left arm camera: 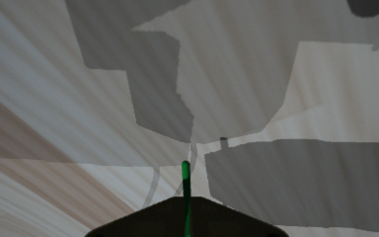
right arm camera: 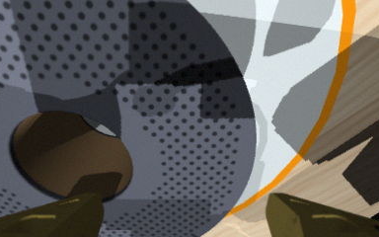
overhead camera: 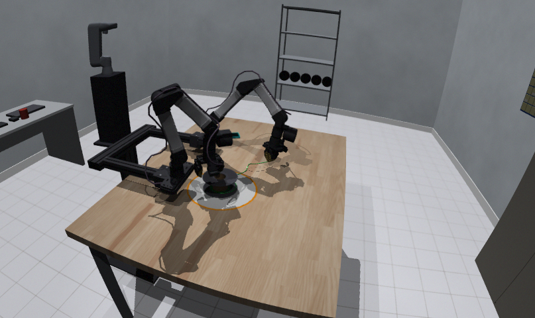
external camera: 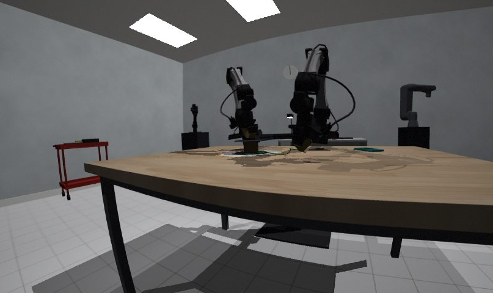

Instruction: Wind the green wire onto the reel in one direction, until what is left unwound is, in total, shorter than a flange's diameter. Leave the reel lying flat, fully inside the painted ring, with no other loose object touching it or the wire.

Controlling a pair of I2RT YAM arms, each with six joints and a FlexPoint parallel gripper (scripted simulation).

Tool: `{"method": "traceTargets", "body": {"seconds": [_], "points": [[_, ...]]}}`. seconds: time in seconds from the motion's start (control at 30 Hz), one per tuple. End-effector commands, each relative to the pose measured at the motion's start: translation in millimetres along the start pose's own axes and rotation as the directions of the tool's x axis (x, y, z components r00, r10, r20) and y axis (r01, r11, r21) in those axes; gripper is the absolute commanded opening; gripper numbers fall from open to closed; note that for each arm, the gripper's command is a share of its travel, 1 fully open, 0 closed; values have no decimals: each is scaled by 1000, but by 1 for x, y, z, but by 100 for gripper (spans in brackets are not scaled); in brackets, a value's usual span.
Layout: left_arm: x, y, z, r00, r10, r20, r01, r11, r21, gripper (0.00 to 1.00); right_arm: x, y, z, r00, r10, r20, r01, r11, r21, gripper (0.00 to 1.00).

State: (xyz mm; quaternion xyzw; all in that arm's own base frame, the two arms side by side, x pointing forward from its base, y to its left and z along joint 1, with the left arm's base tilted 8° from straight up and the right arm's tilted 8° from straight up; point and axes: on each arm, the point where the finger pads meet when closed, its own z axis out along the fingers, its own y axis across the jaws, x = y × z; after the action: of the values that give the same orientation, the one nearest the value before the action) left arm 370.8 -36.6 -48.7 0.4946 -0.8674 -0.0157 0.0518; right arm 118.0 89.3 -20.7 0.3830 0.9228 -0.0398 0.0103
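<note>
The reel (overhead camera: 231,179) (external camera: 250,146) (right arm camera: 191,143) lies flat, its dark perforated top flange above a brown hub, inside the orange painted ring (overhead camera: 223,209) (right arm camera: 341,74). The green wire (overhead camera: 247,167) (external camera: 286,152) (left arm camera: 186,170) runs from the reel to my left gripper (overhead camera: 269,158) (external camera: 302,149) (left arm camera: 187,206), which is shut on it low over the table, with a short end sticking out past the fingertips. Some green shows around the hub near the lower flange. My right gripper (right arm camera: 185,202) is open at the top flange, one fingertip by the centre hole and the other past the rim. Its fingers hold nothing.
A teal flat object (overhead camera: 235,135) (external camera: 368,149) lies on the table (overhead camera: 294,236) (external camera: 314,177), behind the arms in the top view. The black arm mounting frame (overhead camera: 116,148) stands at the table's left edge in that view.
</note>
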Motion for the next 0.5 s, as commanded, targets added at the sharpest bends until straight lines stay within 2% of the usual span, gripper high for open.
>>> {"method": "traceTargets", "body": {"seconds": [0.0, 0.3, 0.47], "points": [[0, -11, -23, 999, 6, 41, -9, 998, 60, 0, -5, 9, -6, 978, 196, 73, -195, 980, -30, 81], [0, -12, -25, 999, 7, 41, -9, 998, 60, 0, -5, 6, -4, 978, 196, 73, -195, 980, -30, 81], [0, -12, -26, 999, 7, 41, -9, 998, 60, 0, -5, 3, 13, 978, 196, 73, -195, 980, -30, 81]]}}
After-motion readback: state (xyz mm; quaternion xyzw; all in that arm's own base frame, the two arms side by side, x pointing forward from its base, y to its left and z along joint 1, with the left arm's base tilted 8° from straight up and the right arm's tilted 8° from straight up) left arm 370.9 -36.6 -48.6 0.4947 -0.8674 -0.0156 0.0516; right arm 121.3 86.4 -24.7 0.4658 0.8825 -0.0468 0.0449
